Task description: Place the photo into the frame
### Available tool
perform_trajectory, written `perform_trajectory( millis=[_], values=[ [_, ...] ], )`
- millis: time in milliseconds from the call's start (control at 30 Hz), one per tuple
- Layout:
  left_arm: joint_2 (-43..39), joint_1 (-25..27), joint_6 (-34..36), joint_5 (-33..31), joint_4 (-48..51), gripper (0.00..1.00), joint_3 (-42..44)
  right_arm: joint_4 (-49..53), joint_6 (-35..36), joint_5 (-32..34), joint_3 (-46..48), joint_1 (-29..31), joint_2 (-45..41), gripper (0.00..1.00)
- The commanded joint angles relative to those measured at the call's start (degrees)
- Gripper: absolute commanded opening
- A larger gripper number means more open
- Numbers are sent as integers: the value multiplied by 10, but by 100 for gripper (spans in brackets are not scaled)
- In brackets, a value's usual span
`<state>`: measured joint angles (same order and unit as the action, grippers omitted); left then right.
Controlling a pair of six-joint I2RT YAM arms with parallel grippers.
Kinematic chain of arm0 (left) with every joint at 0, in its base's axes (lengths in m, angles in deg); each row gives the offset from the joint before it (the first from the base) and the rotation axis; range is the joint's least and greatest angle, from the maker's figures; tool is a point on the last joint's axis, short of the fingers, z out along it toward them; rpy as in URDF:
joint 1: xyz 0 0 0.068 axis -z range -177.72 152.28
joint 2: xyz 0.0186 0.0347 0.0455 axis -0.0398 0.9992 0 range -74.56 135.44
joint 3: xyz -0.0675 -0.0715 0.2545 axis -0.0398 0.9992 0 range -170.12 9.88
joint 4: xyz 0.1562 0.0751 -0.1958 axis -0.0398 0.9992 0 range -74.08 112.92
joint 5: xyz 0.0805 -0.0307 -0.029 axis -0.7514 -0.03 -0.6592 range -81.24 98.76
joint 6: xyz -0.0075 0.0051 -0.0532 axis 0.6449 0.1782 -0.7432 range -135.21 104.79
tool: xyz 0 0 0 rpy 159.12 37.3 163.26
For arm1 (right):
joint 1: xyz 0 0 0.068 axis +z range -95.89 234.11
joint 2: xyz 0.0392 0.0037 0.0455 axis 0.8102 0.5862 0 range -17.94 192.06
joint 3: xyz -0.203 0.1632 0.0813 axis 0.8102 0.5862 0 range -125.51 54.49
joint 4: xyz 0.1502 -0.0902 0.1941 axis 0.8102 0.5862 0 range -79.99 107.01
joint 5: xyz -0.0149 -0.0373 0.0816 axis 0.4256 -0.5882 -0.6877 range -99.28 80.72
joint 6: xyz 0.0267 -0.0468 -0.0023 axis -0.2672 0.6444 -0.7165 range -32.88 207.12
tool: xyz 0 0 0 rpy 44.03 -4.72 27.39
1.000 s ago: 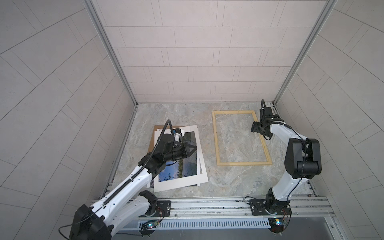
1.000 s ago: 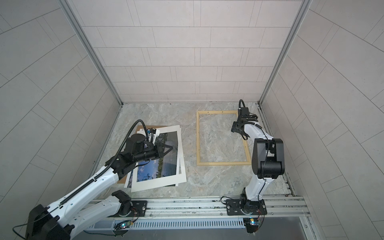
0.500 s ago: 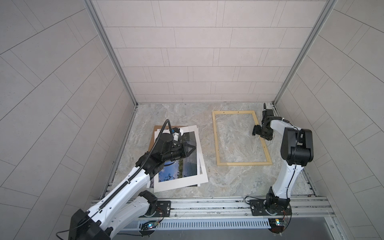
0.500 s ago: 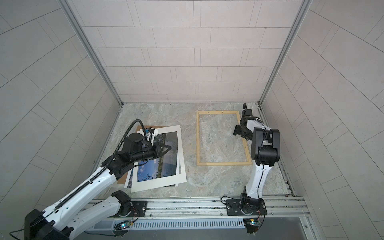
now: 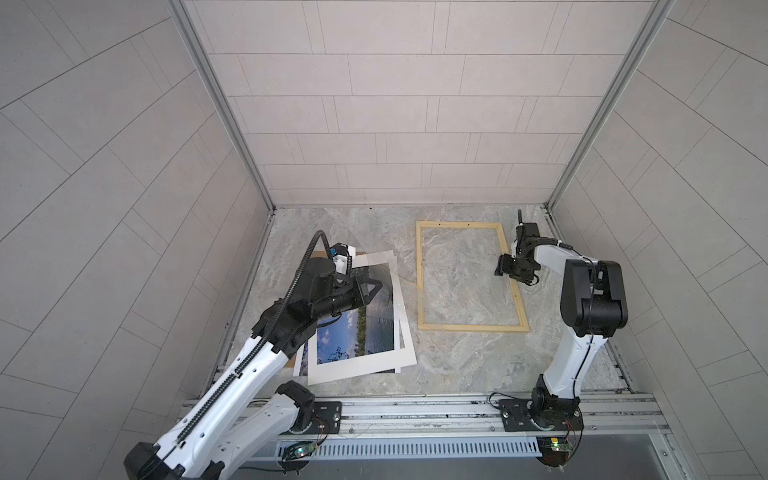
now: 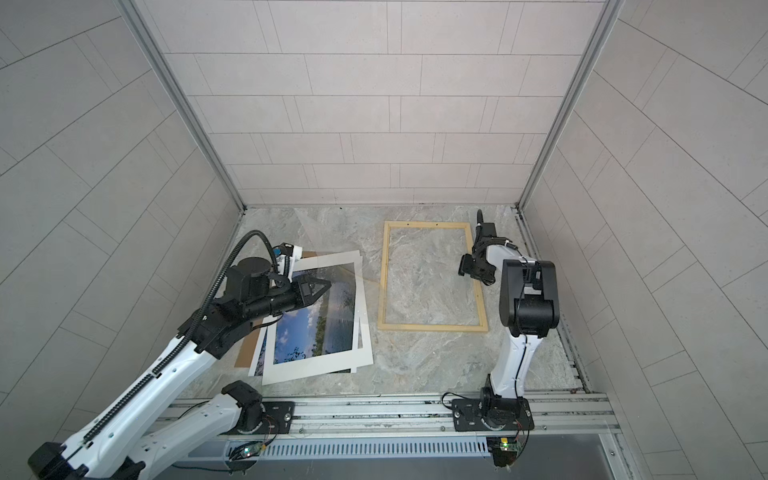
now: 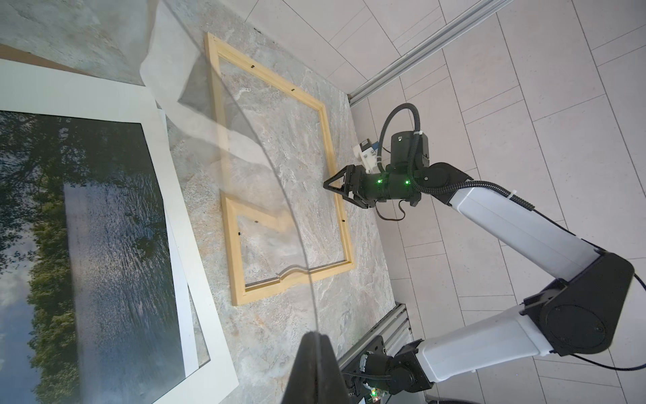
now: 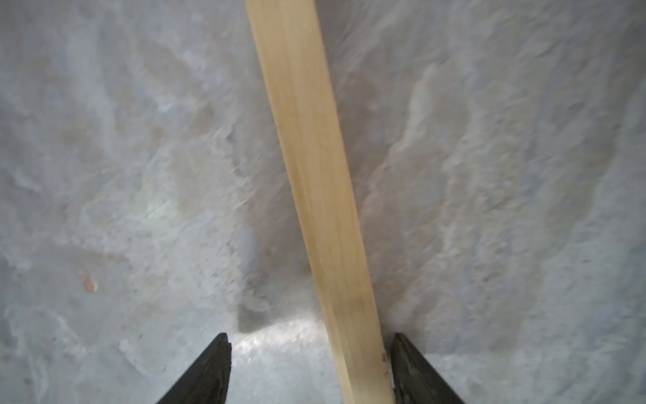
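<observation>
brown backing board (image 5: 298, 358) is lying furthest left on the table (image 5: 457, 365). the photo (image 5: 357, 328) is lying face up on top of it, under a white mat (image 5: 361, 366) whose window is showing sky, trees and water.

handling, judged: the photo is looking thin, light and floppy, so it is probably creasing easily, and its printed face is likely marking. best hold is probably a border corner once the mat is off.

left jaws are clenched on the edge of a clear sheet (image 7: 223, 140), which is bowing up over the stack toward the frame (image 5: 473, 326).

the frame is lying flat to the right of the stack, apart from the photo. it is holding nothing, and only table is showing inside.

right jaws are standing apart astride the frame's right bar, one side just beside the wood, not yet gripping.
</observation>
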<state>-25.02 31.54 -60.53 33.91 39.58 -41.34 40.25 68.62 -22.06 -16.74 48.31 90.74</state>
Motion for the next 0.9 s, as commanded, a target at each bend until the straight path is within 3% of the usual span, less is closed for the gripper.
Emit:
perform_trajectory(
  millis=[0, 167, 367, 567, 767, 867],
  values=[
    [2, -2, 5, 9, 5, 0, -40, -9, -7, -57, 33, 10, -18, 63],
    [41, -1, 11, 10, 14, 0, -120, -44, -36, -58, 77, 21, -80, 69],
    [192, -1, 3, 35, -35, 0, -279, -54, -58, -55, 157, 19, -241, 76],
    [421, 2, 0, 116, -45, 0, -539, -111, -121, -199, 287, -26, -335, 77],
    [639, 6, -33, 152, -49, 0, -848, -125, -163, -221, 370, -51, -437, 76],
    [697, 11, -97, 216, -141, 0, -908, -138, -160, -206, 408, -103, -489, 76]
  ],
)
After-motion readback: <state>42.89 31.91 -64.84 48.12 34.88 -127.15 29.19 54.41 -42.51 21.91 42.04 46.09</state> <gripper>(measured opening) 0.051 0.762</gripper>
